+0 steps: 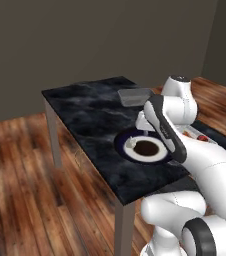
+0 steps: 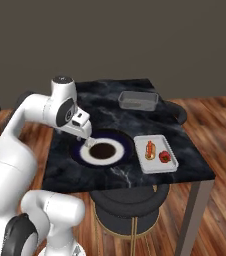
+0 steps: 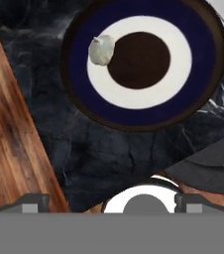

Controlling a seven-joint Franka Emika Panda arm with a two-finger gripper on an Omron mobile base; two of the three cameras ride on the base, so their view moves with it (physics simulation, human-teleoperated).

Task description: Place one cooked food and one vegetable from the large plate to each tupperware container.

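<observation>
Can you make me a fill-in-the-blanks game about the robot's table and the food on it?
1. The small whitish food lies on the large plate's ____ ring.
2. The pale tray holds ____ pieces of food.
3. The darker grey tray at the far side of the table holds ____ food.
4. The tool hangs over the plate with its jaws ____.

Missing words: white; two; no; open
</observation>
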